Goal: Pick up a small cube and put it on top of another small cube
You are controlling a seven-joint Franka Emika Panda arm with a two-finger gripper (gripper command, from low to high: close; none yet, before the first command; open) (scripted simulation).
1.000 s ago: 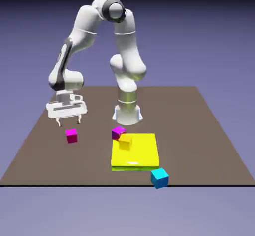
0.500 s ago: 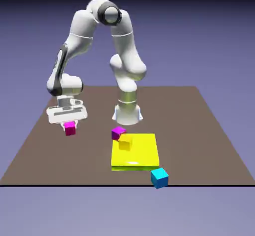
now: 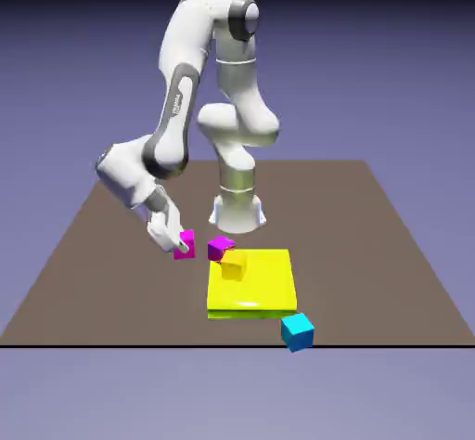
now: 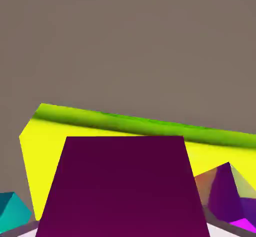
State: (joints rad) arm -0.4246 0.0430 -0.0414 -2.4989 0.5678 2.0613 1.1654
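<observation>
Gripper (image 3: 182, 247) clamped on magenta cube (image 3: 188, 239), left of centre in the exterior view, just left of violet cube (image 3: 220, 248). Grip leaves its underside free, presumably for stacking.

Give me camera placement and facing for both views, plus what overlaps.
Exterior: across the table from the robot base, raised, facing it; shows the arm, base and gripper.
Hand: on the hand, looking along the gripper past the held pink cube; the cube fills the bottom middle, slivers of gripper at its sides.
Shared: table, pink cube, yellow block, purple cube, cyan cube.
</observation>
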